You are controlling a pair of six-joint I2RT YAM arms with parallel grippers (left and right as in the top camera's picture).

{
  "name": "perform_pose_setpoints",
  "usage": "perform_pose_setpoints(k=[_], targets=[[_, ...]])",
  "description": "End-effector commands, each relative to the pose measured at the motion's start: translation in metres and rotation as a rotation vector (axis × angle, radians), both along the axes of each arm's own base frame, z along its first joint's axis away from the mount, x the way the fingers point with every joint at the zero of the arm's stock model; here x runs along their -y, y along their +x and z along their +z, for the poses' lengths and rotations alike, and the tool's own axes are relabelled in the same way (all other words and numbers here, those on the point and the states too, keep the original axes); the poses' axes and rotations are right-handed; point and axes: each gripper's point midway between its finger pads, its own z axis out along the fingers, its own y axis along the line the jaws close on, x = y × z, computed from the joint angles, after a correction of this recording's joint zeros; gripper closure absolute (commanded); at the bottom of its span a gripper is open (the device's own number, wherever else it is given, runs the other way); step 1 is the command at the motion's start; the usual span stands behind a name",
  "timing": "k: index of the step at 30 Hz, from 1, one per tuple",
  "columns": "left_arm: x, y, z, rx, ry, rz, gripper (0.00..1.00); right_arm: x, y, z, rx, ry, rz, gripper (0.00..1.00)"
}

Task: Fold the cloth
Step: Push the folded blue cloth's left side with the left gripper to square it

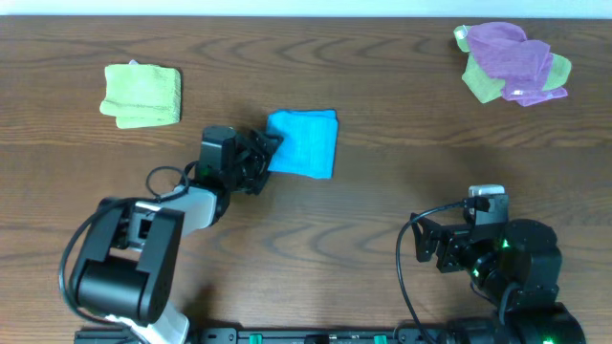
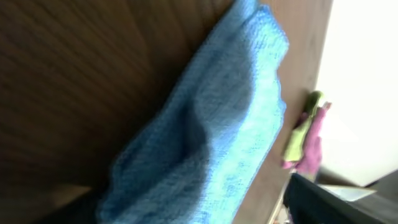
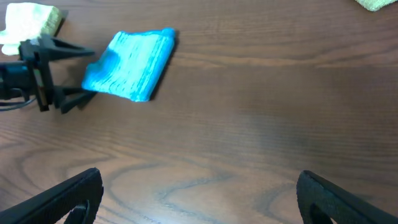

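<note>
The sky-blue cloth lies folded into a small thick rectangle on the wooden table, just behind centre. It fills the left wrist view and shows at the upper left of the right wrist view. My left gripper is at the cloth's left edge. Its fingers are spread open, with the cloth's edge at or between the tips. My right gripper is open and empty over bare table at the front right, far from the cloth.
A folded light green cloth lies at the back left and also shows in the right wrist view. A purple cloth is heaped on another light green cloth at the back right; both show in the left wrist view.
</note>
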Motion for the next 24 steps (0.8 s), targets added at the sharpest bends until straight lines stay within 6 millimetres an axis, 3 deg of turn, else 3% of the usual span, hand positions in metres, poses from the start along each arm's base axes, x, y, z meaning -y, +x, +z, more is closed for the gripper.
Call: perform_pose_setpoints(k=[1, 5, 7, 24], targets=[[-0.007, -0.035, -0.061, -0.170, 0.100, 0.014, 0.25, 0.003, 0.000, -0.003, -0.009, 0.006, -0.018, 0.01], [-0.004, -0.039, -0.069, -0.182, 0.118, 0.006, 0.46, 0.003, 0.000, -0.003, -0.009, 0.006, -0.018, 0.01], [-0.005, -0.039, -0.071, -0.184, 0.127, 0.010, 0.53, 0.003, 0.000, -0.003, -0.009, 0.006, -0.018, 0.01], [-0.006, -0.037, -0.076, -0.081, 0.223, -0.112, 0.78, 0.003, 0.000, -0.003, -0.009, 0.006, -0.018, 0.01]])
